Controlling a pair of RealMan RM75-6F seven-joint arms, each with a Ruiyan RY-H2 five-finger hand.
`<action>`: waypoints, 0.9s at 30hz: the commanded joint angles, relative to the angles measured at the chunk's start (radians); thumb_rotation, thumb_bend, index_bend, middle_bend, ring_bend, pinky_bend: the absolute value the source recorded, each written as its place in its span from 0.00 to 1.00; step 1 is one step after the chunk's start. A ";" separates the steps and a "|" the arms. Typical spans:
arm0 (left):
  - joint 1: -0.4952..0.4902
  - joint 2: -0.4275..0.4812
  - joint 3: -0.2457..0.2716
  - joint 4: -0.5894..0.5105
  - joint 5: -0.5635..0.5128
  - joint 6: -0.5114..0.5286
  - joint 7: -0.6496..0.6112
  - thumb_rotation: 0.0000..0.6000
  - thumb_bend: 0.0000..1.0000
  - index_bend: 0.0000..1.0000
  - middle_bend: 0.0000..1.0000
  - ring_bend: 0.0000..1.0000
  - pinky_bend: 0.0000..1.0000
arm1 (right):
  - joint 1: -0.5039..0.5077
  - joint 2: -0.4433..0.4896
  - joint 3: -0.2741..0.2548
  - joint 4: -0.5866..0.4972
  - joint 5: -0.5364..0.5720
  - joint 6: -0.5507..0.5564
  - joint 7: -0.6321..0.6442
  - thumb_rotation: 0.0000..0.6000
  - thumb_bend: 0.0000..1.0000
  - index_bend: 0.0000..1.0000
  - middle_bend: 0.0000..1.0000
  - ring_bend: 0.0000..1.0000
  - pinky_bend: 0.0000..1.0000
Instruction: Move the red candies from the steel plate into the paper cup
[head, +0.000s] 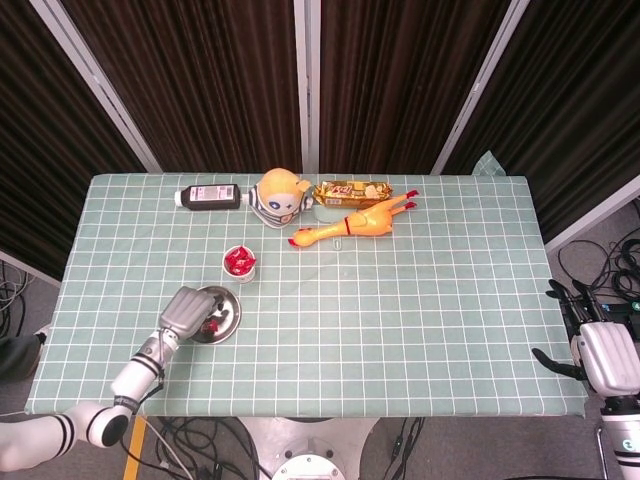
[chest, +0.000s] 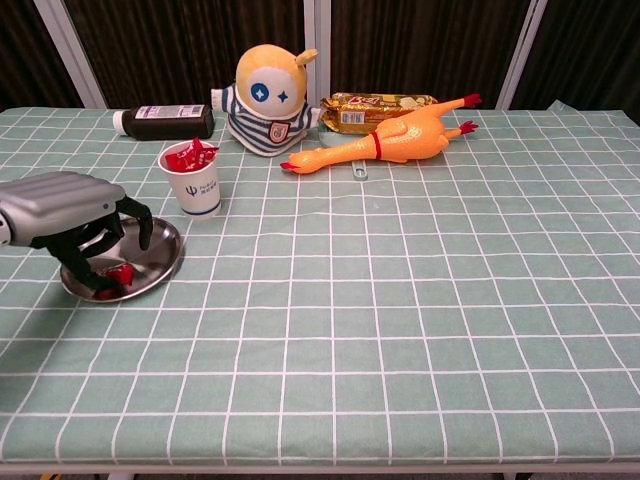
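Table (head: 450, 300) covered by a pale green cloth with white grid lines. Dark pleated curtains (head: 210, 80) hang behind it, divided by slanted light metal posts (head: 95, 85). Grey floor with loose black cables (head: 610, 260) at right

Plate: the steel plate (chest: 160, 262) is sitting about midway between the bench's front and back edges, on my left.
Candy: one red candy (chest: 121, 274) is lying in the plate, under my left hand (chest: 72, 215).
Cup: the paper cup (chest: 192, 180) is standing just behind the plate, holding candies.
Far row: bottle (chest: 160, 121), plush doll (chest: 266, 100), snack pack (chest: 378, 108) and rubber chicken (chest: 395, 140) are lying behind the cup, left to right.
Right hand: my right hand (head: 600, 355) is hanging off the bench's right edge.
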 joint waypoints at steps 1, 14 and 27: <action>-0.001 -0.001 -0.001 -0.003 -0.012 -0.003 0.018 1.00 0.20 0.49 0.88 0.79 0.98 | 0.000 0.000 0.000 0.002 -0.001 0.000 0.002 1.00 0.08 0.04 0.20 0.01 0.23; 0.029 0.011 0.003 -0.021 -0.058 0.018 0.059 1.00 0.20 0.52 0.88 0.79 0.98 | 0.003 -0.002 -0.001 0.006 -0.005 -0.002 0.007 1.00 0.08 0.04 0.20 0.01 0.23; 0.026 0.009 0.003 -0.021 -0.057 0.000 0.045 1.00 0.27 0.57 0.88 0.79 0.98 | -0.003 0.005 -0.001 -0.006 -0.006 0.009 0.000 1.00 0.08 0.04 0.20 0.01 0.24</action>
